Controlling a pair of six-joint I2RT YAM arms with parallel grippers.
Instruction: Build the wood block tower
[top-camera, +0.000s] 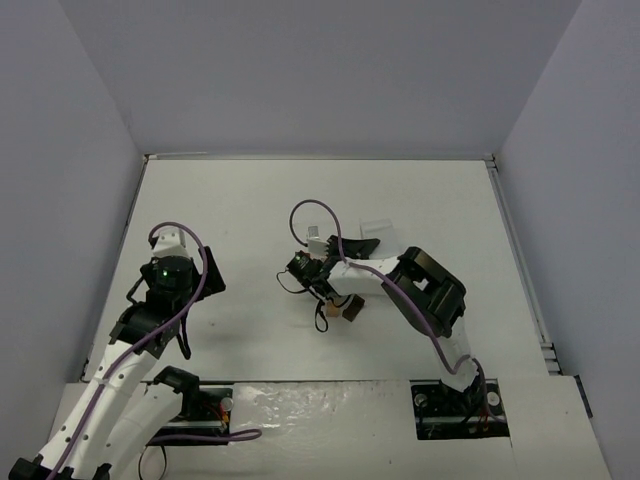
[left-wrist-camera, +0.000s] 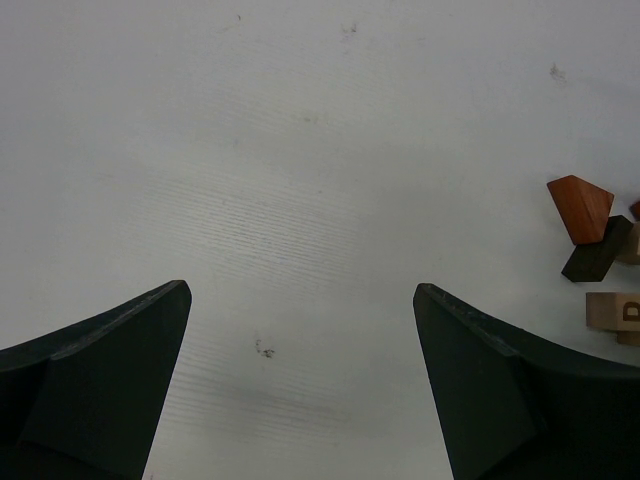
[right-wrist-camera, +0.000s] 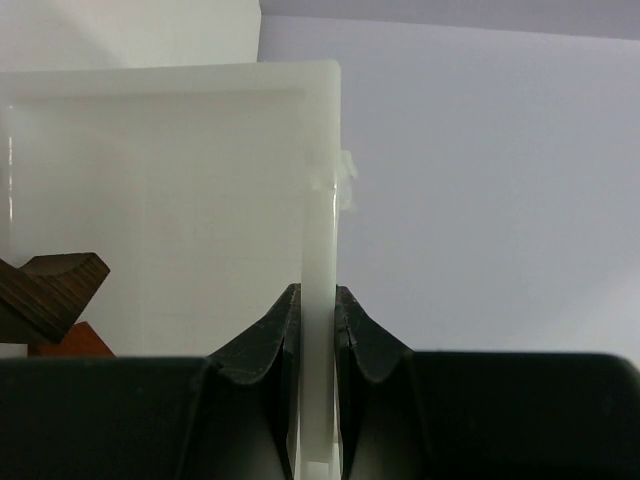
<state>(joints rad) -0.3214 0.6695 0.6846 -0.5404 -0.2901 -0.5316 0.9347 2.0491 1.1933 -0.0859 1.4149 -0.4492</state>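
My right gripper (right-wrist-camera: 318, 290) is shut on the upright side wall of the white plastic tray (right-wrist-camera: 170, 180), which it holds up off the table. In front of the tray, at the lower left, lie a dark brown wood block (right-wrist-camera: 55, 288) and a red-brown one (right-wrist-camera: 72, 346). In the top view the right gripper (top-camera: 368, 243) holds the tray (top-camera: 383, 230) behind two small blocks (top-camera: 325, 312) (top-camera: 352, 310) on the table. My left gripper (left-wrist-camera: 300, 288) hangs open over bare table, nothing between its fingers. To its right lie a red-brown wedge (left-wrist-camera: 580, 205), a dark block (left-wrist-camera: 597, 252) and a pale printed cube (left-wrist-camera: 614, 310).
White table (top-camera: 240, 220) enclosed by grey walls on three sides. The right arm's elbow (top-camera: 435, 290) sits to the right of the blocks. The left gripper (top-camera: 176, 275) is at the table's left side, well apart from them.
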